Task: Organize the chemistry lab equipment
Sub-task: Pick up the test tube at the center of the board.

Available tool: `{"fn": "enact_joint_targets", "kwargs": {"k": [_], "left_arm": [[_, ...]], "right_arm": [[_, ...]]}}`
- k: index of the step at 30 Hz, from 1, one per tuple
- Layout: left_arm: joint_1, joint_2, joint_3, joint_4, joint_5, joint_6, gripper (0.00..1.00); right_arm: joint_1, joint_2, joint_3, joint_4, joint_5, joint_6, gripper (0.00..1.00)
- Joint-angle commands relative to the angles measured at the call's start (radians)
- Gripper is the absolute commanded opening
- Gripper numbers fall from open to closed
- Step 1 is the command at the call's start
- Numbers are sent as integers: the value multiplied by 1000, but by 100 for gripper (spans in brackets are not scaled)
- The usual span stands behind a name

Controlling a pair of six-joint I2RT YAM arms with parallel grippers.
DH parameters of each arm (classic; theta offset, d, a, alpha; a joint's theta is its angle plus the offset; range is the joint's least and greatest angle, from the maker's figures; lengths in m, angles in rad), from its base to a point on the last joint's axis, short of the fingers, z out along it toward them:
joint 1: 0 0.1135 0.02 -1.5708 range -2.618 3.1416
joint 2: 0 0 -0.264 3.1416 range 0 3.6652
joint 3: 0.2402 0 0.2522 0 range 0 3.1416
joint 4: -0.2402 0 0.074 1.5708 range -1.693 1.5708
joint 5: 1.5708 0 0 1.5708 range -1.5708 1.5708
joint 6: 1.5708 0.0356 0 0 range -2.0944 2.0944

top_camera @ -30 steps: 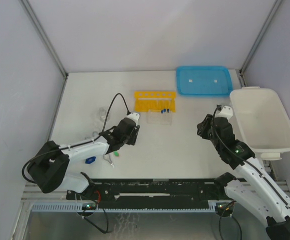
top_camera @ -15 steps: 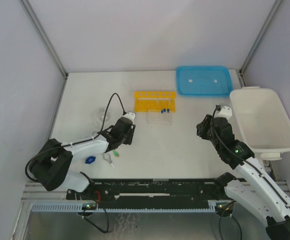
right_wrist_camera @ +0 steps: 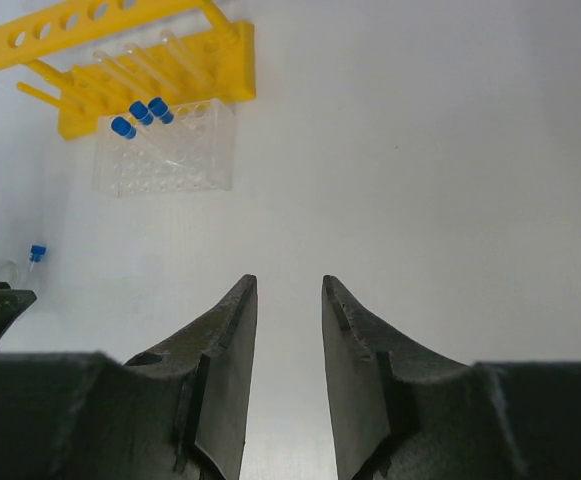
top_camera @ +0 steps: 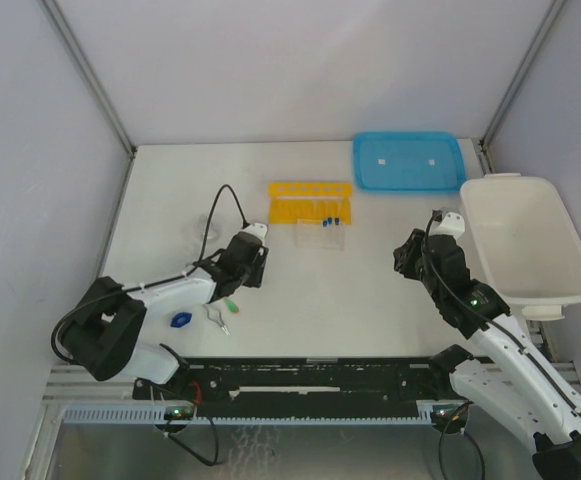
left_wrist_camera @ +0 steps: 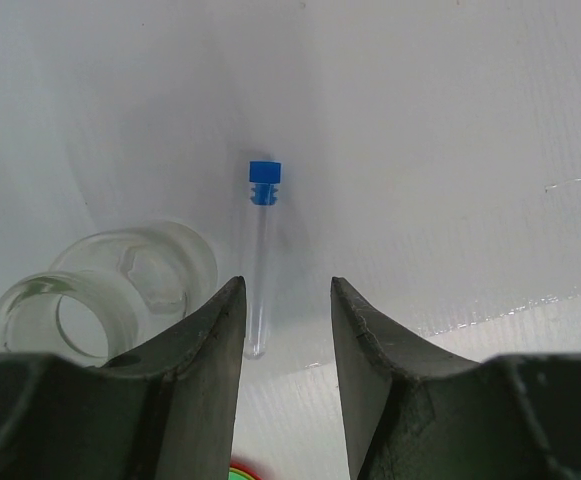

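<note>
Just ahead of the left tool [left_wrist_camera: 285, 330], whose jaws stand apart and empty, a blue-capped tube [left_wrist_camera: 261, 255] lies flat on the tabletop [left_wrist_camera: 450, 150], its clear end between the fingertips and its cap pointing away. A glass vessel [left_wrist_camera: 110, 300] sits just beside the left finger. To grip cleanly, I would lower straight down, keep clear of the glass, and close mid-tube. The right tool [right_wrist_camera: 288, 330] hovers parted, holding nothing, well short of the yellow rack [right_wrist_camera: 120, 60].

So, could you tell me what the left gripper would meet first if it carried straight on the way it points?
Probably the blue-capped tube, lying on the table just ahead of the left gripper, roughly between its open fingers.
</note>
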State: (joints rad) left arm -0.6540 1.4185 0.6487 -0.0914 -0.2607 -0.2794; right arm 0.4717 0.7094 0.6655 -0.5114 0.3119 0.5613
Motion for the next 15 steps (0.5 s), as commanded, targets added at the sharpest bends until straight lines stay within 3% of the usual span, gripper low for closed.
{"fn": "enact_joint_targets", "kwargs": {"k": [1,15], "left_arm": [[23,0,-5,9,28,-16,44],[30,43,15,-9,113,-16,36]], "right_arm": [[-3,-3,2,47,1,-16,32],[-4,-4,2,52,1,-18,32]]}}
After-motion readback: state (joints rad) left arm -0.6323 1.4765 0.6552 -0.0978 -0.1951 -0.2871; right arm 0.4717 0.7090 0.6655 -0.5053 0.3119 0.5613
